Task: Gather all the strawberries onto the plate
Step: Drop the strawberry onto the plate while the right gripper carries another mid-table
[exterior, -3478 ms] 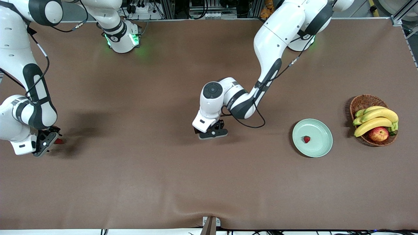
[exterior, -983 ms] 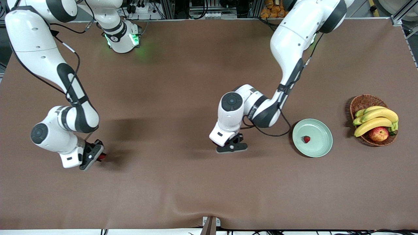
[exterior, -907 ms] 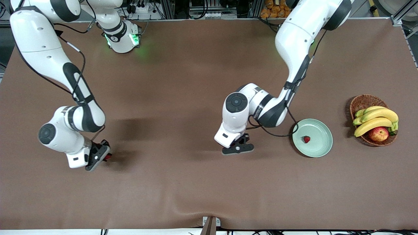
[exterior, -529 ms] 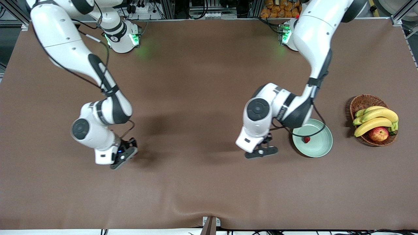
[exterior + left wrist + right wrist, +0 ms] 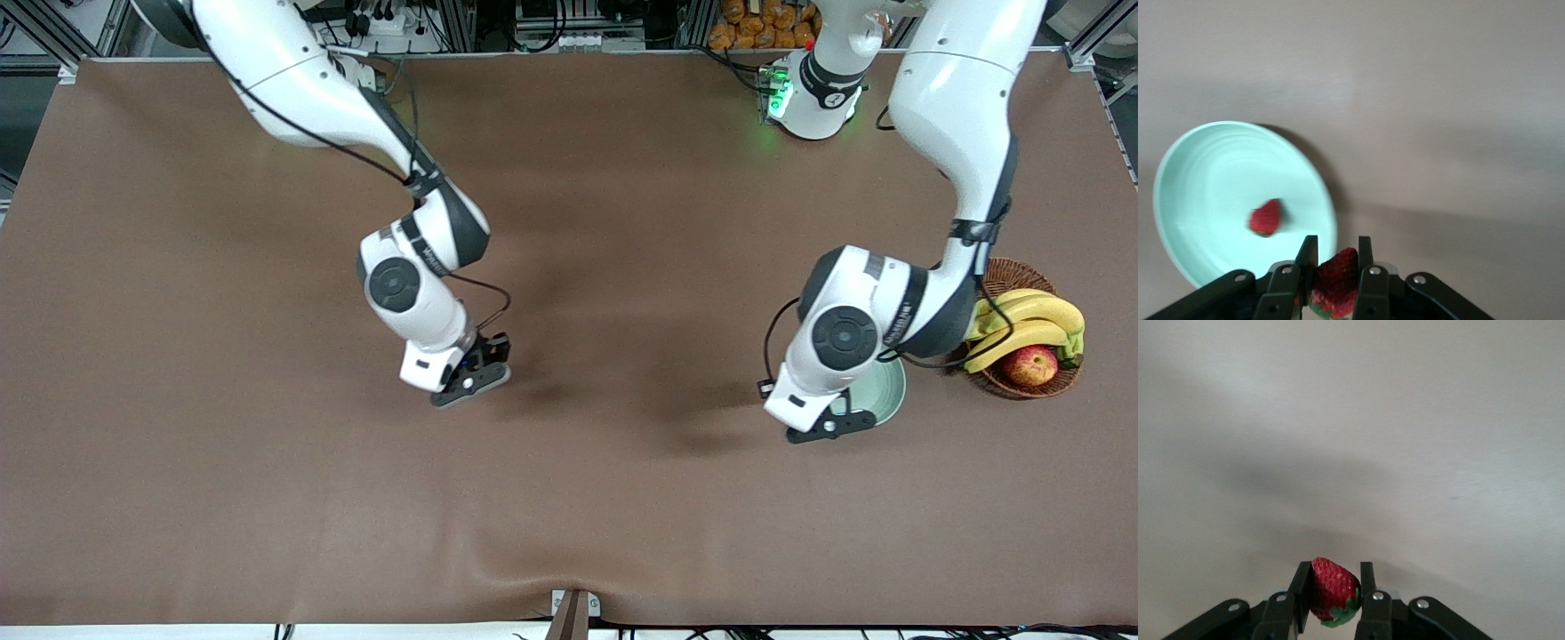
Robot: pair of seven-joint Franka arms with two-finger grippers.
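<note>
A brown mat covers the bench (image 5: pixel 267 498), which carries all items. Check the left gripper (image 5: pixel 1333 283) first: its jaws are clamped on a strawberry (image 5: pixel 1335 275) and it hangs over the rim of the mint-green plate (image 5: pixel 1198 167), which lies near the left arm's end of the bench. A second strawberry (image 5: pixel 1266 217) already lies in the plate. The right gripper (image 5: pixel 1332 597), over mid-bench, pinches the third strawberry (image 5: pixel 1331 588). A wicker basket (image 5: pixel 987 276) of bananas (image 5: pixel 1022 322) and an apple (image 5: pixel 1031 364) stands just beside the plate. Expect these faults: releasing at the rim may let the berry roll onto the mat; both arms converging on the plate may collide.
</note>
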